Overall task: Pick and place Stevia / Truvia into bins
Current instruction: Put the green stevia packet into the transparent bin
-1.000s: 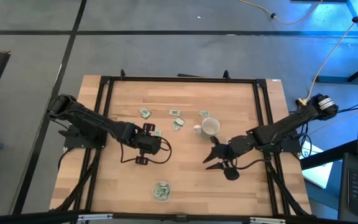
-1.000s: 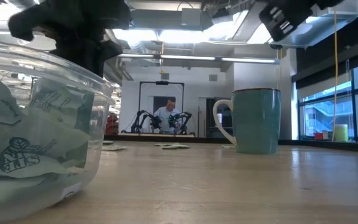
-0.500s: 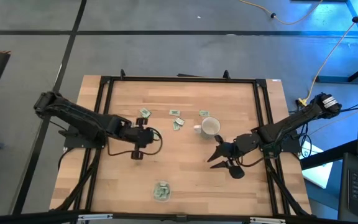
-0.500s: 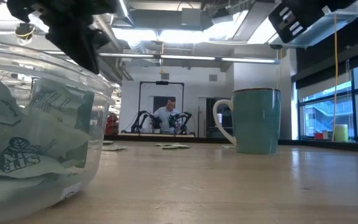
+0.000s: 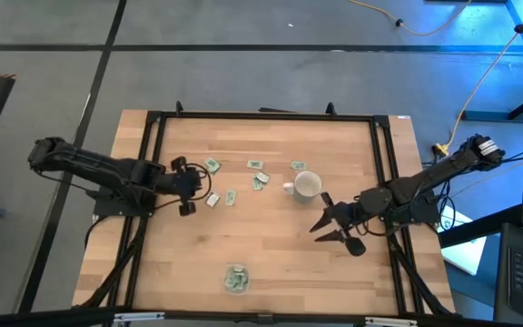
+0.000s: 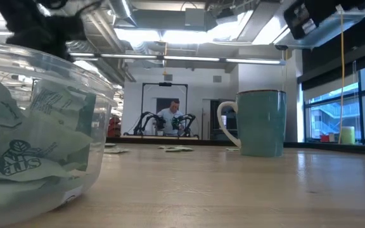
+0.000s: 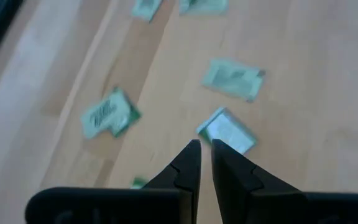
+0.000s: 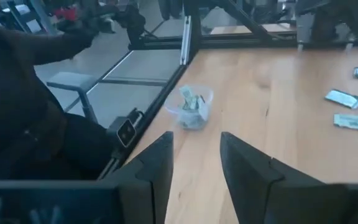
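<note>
High view | left gripper (image 5: 187, 188) pulls back from mid-table to the sachets (image 5: 213, 201), fingers nearly closed, empty | dish (image 5: 236, 280) part-filled at near edge | right gripper (image 5: 328, 222) parted, idle | next pick starting

Overhead, table-level, two wrist views

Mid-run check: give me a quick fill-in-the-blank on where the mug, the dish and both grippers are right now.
1. The teal mug stands on the table's ____ half.
2. The clear dish holds ____ sachets.
3. The left gripper has its fingers nearly ____ near loose sachets.
4. The right gripper has its fingers ____.

Missing words: right; green-and-white; shut; open
</note>
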`<state>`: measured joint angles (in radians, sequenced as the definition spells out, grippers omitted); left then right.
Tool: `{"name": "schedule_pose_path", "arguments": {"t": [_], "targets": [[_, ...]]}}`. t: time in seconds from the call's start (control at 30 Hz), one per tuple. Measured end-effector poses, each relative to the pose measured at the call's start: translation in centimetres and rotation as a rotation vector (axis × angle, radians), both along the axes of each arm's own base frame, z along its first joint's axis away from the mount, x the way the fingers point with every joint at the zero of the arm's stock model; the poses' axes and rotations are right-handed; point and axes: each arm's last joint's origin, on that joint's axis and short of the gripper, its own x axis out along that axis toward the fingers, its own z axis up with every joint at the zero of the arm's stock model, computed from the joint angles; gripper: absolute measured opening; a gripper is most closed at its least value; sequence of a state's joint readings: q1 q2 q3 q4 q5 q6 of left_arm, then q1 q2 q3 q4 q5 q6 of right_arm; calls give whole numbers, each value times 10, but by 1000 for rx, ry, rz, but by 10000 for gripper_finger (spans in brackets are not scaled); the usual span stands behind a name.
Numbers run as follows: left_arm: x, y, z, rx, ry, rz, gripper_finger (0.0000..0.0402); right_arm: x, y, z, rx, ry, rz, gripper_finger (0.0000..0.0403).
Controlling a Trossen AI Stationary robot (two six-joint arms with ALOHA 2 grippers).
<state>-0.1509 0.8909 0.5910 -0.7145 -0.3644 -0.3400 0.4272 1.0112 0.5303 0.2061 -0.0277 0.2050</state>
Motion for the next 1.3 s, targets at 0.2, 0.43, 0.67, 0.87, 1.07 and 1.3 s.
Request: {"name": "schedule_pose_path", "arguments": {"t": [0.2, 0.43, 0.67, 0.87, 1.07, 1.3], "targets": [[-6, 13, -23, -17, 64, 136, 31, -19, -13, -8, 52, -103, -21, 135], [-13, 25, -46, -49, 154, 215, 31, -26, -17, -12, 78, -113, -31, 135], [-9, 30, -56, -120, 170, 254, 31, -26, -17, -13, 74, -109, -31, 135], [-6, 34, -66, -145, 229, 306, 31, -26, -17, -14, 68, -99, -30, 136], [-2, 37, -78, -185, 313, 335, 31, -26, -17, -14, 69, -96, -31, 136], [5, 40, -88, -172, 352, 358, 31, -26, -17, -14, 69, -95, -31, 136]]}}
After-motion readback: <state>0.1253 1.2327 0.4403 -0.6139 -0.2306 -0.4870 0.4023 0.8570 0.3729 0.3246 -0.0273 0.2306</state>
